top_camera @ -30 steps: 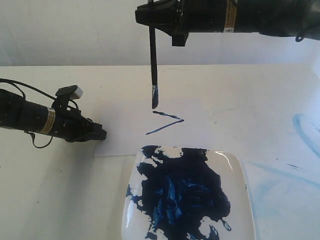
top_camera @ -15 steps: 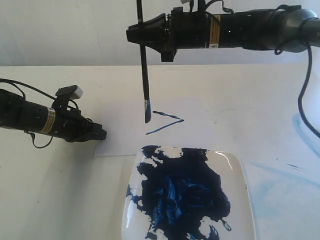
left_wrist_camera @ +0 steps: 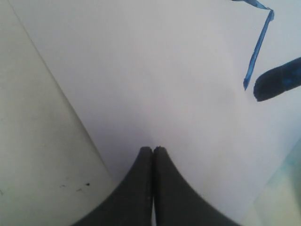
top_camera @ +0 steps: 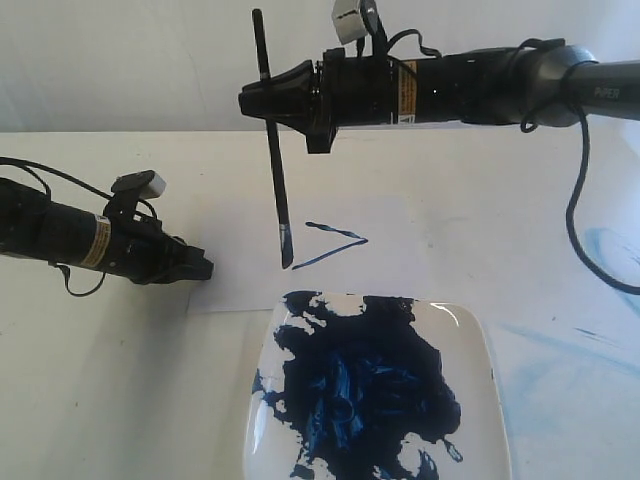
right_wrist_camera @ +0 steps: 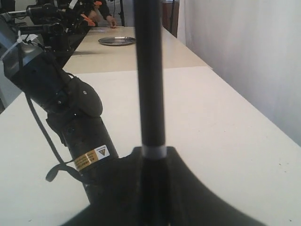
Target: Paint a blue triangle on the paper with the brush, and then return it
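**Q:** How was the right hand (top_camera: 268,103) shown?

**A:** It was shown clamped on the brush (top_camera: 275,170), gripped high on the black handle. The brush was hung nearly upright beneath this hand, with the silver band and blue-stained bristles lowest.

**Q:** Where was the bristle tip placed?

**A:** It was placed just beside the free end of the lower stroke of the blue triangle (top_camera: 335,243). Only two strokes were drawn, meeting in a point, and the side facing the left hand (top_camera: 205,268) was left open. Contact with the paper (top_camera: 240,250) could not be established.

**Q:** And the left hand?

**A:** Its fingers were pressed together on nothing, low over the paper's edge. The outline was seen ahead of its fingertips.

**Q:** What else was carried by the bench (top_camera: 100,380)?

**A:** A plate (top_camera: 480,340) smeared with dark-blue paint was set below the right hand, just beside the paper.
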`<action>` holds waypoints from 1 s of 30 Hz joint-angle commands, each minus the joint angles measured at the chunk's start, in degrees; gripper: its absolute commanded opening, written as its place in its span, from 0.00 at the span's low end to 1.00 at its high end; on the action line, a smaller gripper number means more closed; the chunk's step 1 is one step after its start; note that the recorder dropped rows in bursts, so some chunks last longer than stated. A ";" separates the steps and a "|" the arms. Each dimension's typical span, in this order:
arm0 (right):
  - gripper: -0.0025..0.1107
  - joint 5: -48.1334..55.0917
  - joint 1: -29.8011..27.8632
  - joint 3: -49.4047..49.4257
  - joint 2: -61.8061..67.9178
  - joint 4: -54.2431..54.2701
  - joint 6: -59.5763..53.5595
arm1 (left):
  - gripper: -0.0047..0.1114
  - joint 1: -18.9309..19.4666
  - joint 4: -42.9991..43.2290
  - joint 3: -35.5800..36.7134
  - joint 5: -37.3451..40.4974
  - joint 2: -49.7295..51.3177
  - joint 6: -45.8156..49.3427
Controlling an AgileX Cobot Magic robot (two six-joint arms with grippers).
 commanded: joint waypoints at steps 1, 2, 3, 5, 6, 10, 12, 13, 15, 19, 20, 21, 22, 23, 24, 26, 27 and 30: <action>0.02 -0.55 0.00 -0.29 0.47 1.79 -1.69 | 0.04 -0.07 0.80 -0.19 0.80 0.05 0.06; 0.02 -0.55 0.00 -0.29 0.57 2.06 -2.18 | 0.04 -0.07 0.80 -0.19 0.80 0.05 0.06; 0.02 -0.55 0.00 -0.29 0.57 2.18 -2.43 | 0.04 -0.07 0.80 -0.19 0.80 0.05 0.06; 0.02 -0.55 0.00 -0.29 0.71 2.95 -2.56 | 0.04 -0.07 0.80 -0.19 0.80 0.05 0.06; 0.02 -0.55 0.00 -0.29 0.75 2.96 -2.56 | 0.04 -0.07 0.80 -0.19 0.80 0.05 0.06; 0.02 -0.55 0.00 -0.29 0.86 2.96 -2.56 | 0.04 -0.07 0.80 -0.19 0.80 0.05 0.06; 0.02 -0.55 0.00 -0.29 0.85 2.96 -2.56 | 0.04 -0.07 0.80 -0.19 0.80 0.05 0.06; 0.02 -0.55 0.00 -0.29 0.85 2.96 -2.40 | 0.04 -0.07 0.80 -0.19 0.80 0.05 0.06; 0.02 -0.55 -0.10 -0.29 0.85 2.67 -1.98 | 0.04 -0.07 0.80 -0.19 0.80 0.05 0.06; 0.02 -0.55 -0.45 -0.29 0.73 1.00 -1.50 | 0.04 -0.07 0.80 -0.19 0.80 0.05 0.06; 0.02 -0.55 -0.57 -0.29 0.62 0.68 -1.42 | 0.04 -0.07 0.80 -0.19 0.80 0.05 0.06; 0.02 -0.55 -0.68 -0.29 0.62 0.68 -1.42 | 0.04 -0.07 0.80 -0.19 0.80 0.05 0.06; 0.02 -0.55 -0.80 -0.29 0.62 0.68 -1.38 | 0.04 -0.07 0.80 -0.19 0.80 0.05 0.06; 0.02 -0.55 -0.80 -0.29 0.62 0.68 -1.38 | 0.04 -0.07 0.80 -0.19 0.80 0.05 0.06; 0.02 -0.55 -0.80 -0.29 0.62 0.68 -1.38 | 0.04 -0.07 0.80 -0.19 0.80 0.05 0.06; 0.02 -0.55 -0.79 -0.29 0.62 0.54 -1.38 | 0.04 -0.07 0.80 -0.19 0.80 0.05 0.06; 0.02 -0.55 -0.79 -0.29 0.62 0.42 -1.38 | 0.04 -0.07 0.80 -0.19 0.80 0.05 0.06; 0.02 -0.55 -0.91 -0.29 0.62 0.41 -1.38 | 0.04 -0.07 0.80 -0.19 0.80 0.05 0.06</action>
